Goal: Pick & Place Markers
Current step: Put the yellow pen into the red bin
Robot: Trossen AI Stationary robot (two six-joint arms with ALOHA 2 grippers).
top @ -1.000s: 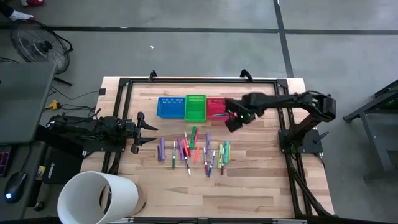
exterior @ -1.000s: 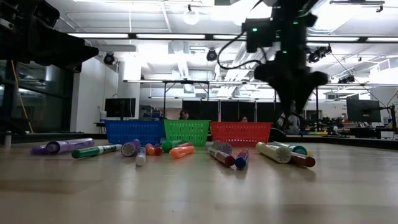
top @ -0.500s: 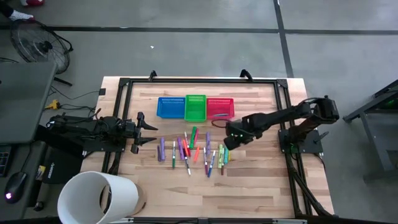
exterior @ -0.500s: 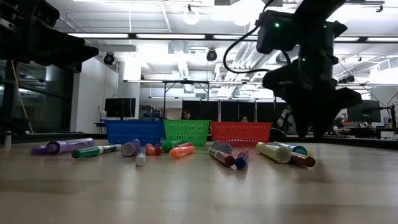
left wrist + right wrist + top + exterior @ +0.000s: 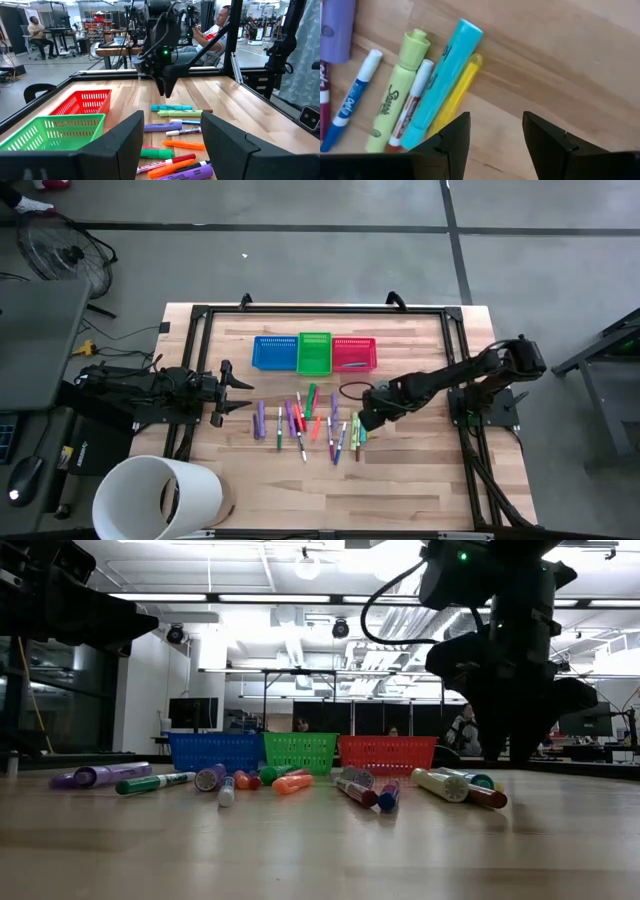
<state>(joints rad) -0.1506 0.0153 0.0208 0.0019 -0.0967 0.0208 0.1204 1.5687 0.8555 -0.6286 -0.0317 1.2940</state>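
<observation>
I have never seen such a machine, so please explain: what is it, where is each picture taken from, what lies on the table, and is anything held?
Two robot arms work at a wooden table. One camera looks down from above, one sits at table height, one rides on each wrist. Markers lie loose before blue, green and red baskets. The right gripper hangs open over the markers at the right end. The left gripper waits open at the table's left edge. Nothing is held.

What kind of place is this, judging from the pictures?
Probably a robotics lab or workshop: a wooden table with a black frame, more workbenches with monitors behind, and people seated at desks under an open industrial ceiling.
</observation>
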